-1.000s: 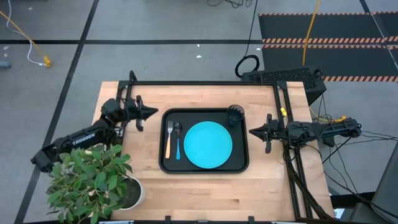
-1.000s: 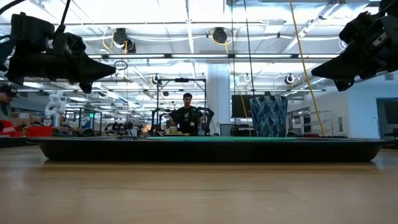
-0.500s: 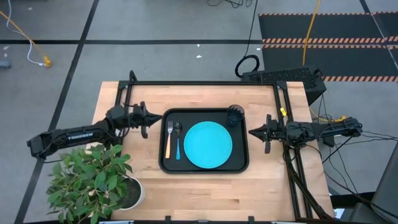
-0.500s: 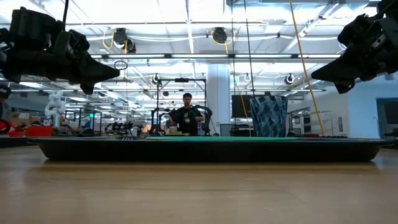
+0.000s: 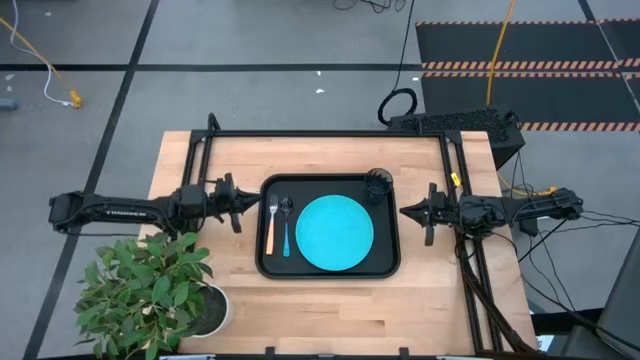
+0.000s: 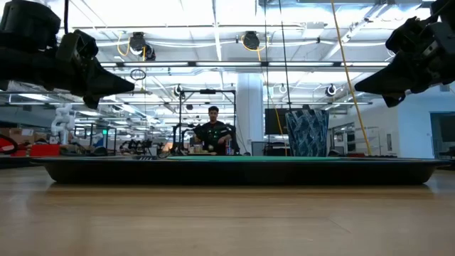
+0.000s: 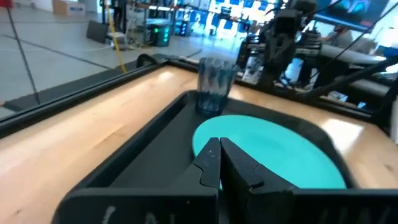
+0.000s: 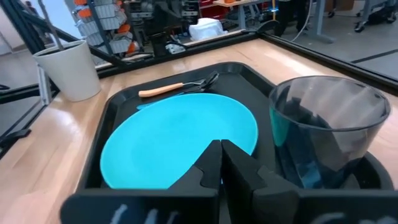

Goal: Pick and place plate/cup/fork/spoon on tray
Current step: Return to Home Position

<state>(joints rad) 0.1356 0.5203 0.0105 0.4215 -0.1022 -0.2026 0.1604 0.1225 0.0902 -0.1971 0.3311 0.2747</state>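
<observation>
Likely stiff and slick, the plate (image 5: 334,232) is best pinched at its 3 o'clock rim; left gripper (image 5: 243,201) and right gripper (image 5: 404,211) are held with fingers together.

tray (image 5: 388,263) black | plate (image 5: 335,232) turquoise | fork (image 5: 270,226) orange handle | spoon (image 5: 286,230) light-blue handle

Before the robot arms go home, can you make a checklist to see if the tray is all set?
1. Plate lies flat in the tray: ok.
2. Cup stands upright in a tray corner: ok.
3. Fork and spoon lie side by side next to the plate: ok.
4. Left end effector is shut, empty and raised beside the tray: ok.
5. Right end effector is shut, empty and raised at the tray's other side: ok.
</observation>
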